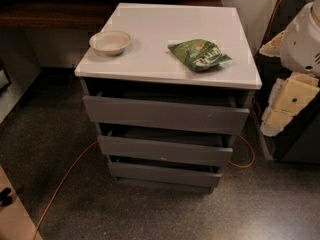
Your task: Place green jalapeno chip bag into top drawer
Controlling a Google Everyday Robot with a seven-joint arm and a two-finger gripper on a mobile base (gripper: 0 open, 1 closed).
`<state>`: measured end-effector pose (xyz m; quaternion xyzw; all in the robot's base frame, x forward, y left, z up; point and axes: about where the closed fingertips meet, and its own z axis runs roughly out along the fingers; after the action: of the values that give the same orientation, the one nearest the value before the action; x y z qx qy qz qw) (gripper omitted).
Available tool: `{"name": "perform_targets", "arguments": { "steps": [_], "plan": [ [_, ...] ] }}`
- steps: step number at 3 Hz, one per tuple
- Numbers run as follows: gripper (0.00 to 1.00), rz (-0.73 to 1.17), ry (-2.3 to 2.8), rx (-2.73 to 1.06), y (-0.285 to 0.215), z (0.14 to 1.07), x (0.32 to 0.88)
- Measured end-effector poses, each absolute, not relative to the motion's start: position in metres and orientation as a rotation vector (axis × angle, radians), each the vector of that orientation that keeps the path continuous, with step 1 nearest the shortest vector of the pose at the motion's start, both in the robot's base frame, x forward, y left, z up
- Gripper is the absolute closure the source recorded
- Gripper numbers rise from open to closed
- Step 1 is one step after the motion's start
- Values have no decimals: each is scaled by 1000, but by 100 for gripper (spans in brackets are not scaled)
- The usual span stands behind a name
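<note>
The green jalapeno chip bag lies flat on the right part of the white cabinet top, near the front edge. The top drawer sits just below the top. Its grey plank front is pulled out a little, with a dark gap behind it. My gripper, with cream-coloured parts, hangs at the right edge of the view. It is beside the cabinet's right side, higher than the bag, and touches neither the bag nor the drawer.
A beige round bowl stands on the left part of the cabinet top. Two narrower grey drawers lie below, also slightly pulled out. An orange cable runs over the speckled floor. A dark wooden shelf is at back left.
</note>
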<state>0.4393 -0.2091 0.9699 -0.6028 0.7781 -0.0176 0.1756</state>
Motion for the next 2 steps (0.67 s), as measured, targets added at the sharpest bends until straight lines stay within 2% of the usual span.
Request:
{"name": "perform_targets", "arguments": {
  "steps": [2],
  "plan": [
    [0, 209, 2101, -1611, -162, 911, 447]
  ]
}}
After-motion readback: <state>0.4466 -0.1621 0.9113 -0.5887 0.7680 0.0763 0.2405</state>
